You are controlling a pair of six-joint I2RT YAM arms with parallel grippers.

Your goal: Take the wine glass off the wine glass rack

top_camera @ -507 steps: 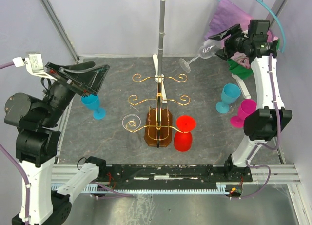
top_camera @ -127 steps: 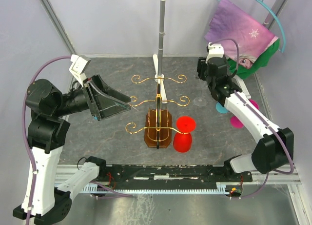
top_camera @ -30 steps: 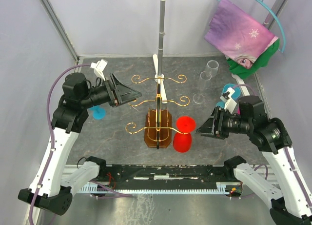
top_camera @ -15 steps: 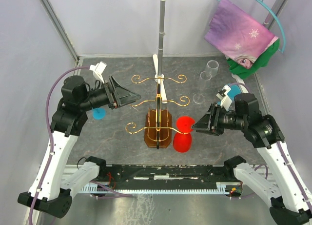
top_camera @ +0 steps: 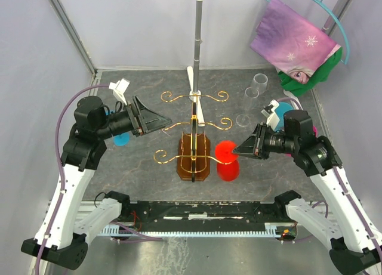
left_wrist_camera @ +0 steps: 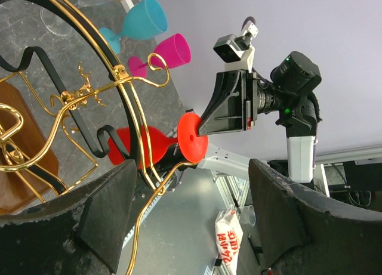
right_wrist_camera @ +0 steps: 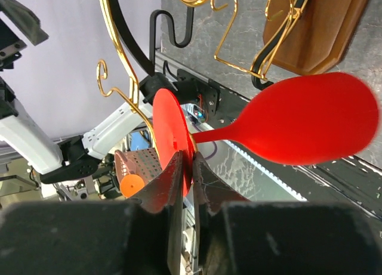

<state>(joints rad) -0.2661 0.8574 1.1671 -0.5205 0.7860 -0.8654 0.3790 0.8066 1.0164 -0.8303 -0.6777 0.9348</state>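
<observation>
The right gripper [top_camera: 237,150] was clamped on the foot of the red glass [top_camera: 228,167], which hung at the rack's [top_camera: 194,158] 3 o'clock. The left gripper [top_camera: 160,121], jaws wide apart, hovered at its 10 o'clock.

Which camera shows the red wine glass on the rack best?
Right wrist: the red wine glass fills the frame, with bowl, stem and foot all clear. Top external shows it small, from above. Left wrist sees it partly behind the wine glass rack.

White links [top_camera: 65,194]; black joints [top_camera: 89,116]; lilac cables [top_camera: 61,113]
</observation>
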